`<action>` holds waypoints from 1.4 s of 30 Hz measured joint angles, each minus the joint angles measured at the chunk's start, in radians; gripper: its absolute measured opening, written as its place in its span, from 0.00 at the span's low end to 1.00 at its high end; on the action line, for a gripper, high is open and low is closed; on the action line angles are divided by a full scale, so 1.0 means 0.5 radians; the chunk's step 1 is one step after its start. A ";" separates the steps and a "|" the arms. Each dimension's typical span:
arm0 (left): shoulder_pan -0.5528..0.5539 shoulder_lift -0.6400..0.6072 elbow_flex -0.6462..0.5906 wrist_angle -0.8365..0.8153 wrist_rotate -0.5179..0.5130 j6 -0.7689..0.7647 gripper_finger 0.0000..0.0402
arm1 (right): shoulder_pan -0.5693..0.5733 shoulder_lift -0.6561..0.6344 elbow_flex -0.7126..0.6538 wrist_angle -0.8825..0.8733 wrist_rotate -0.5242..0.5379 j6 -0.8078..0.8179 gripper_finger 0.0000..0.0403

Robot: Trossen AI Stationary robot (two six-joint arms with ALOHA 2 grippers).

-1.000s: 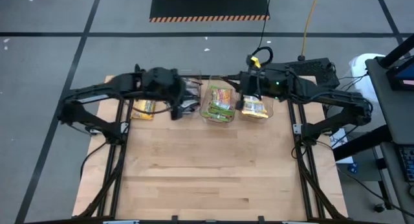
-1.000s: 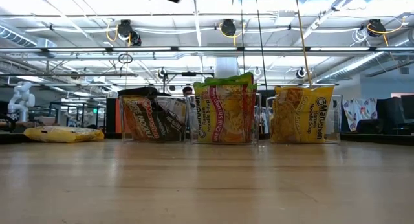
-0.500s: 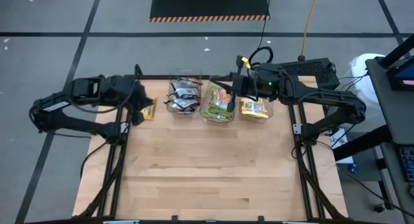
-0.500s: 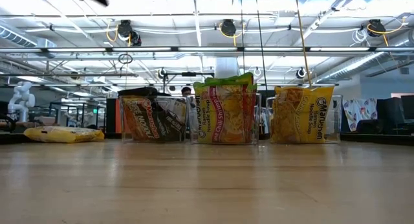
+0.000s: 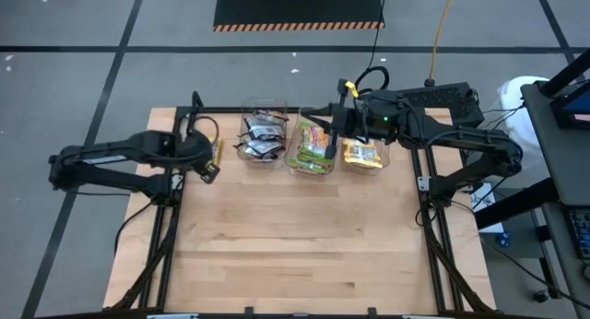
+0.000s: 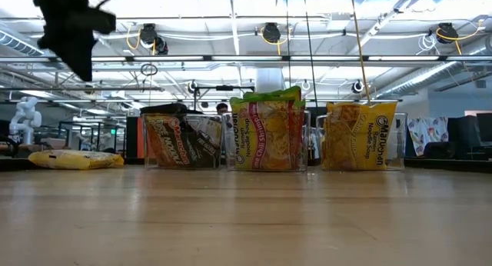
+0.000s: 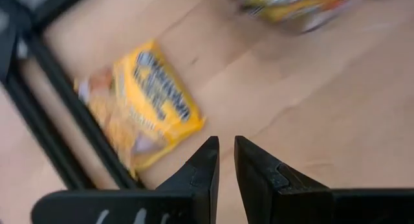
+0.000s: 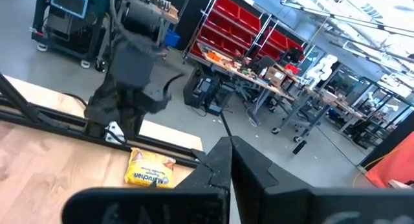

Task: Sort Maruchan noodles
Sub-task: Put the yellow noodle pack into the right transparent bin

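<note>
Seen from above, one yellow noodle packet (image 5: 215, 154) lies loose at the counter's (image 5: 295, 254) ten o'clock, beside three clear bins (image 5: 312, 146) at twelve o'clock. The left tool (image 5: 205, 168) hovers just beside the packet, fingers a narrow gap apart and empty. The right tool (image 5: 329, 139), closed and empty, waits over the bins. A good pickup likely needs wider fingers, centred across the packet's short side.

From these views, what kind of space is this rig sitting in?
Likely a robotics lab or workshop: open industrial hall with exposed ceiling pipes, red parts bins on racks, cluttered workbenches, and hazard-striped floor marking beyond the wooden table.
</note>
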 joint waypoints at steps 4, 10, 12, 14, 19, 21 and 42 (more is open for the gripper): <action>0.013 0.116 -0.148 0.003 -0.004 -0.279 0.14 | 0.000 0.000 0.000 -0.013 0.000 0.000 0.00; 0.149 0.351 -0.198 0.007 -0.008 -0.547 0.14 | 0.000 0.000 0.000 -0.029 0.000 -0.013 0.00; 0.234 0.429 -0.198 0.033 -0.016 -0.567 0.14 | 0.000 0.000 0.000 -0.033 0.000 -0.014 0.00; 0.331 0.498 -0.198 0.091 -0.036 -0.529 0.14 | 0.000 0.000 0.000 -0.041 0.000 -0.014 0.00; 0.605 0.644 -0.198 0.345 0.064 -0.347 0.14 | 0.001 0.000 0.000 -0.126 0.000 -0.015 0.00; 0.709 0.689 -0.198 0.410 0.096 -0.286 0.14 | 0.000 0.000 0.000 -0.149 0.000 -0.015 0.00; 1.170 1.037 -0.197 0.415 0.114 -0.183 0.14 | 0.002 0.000 0.000 -0.211 0.000 -0.015 0.00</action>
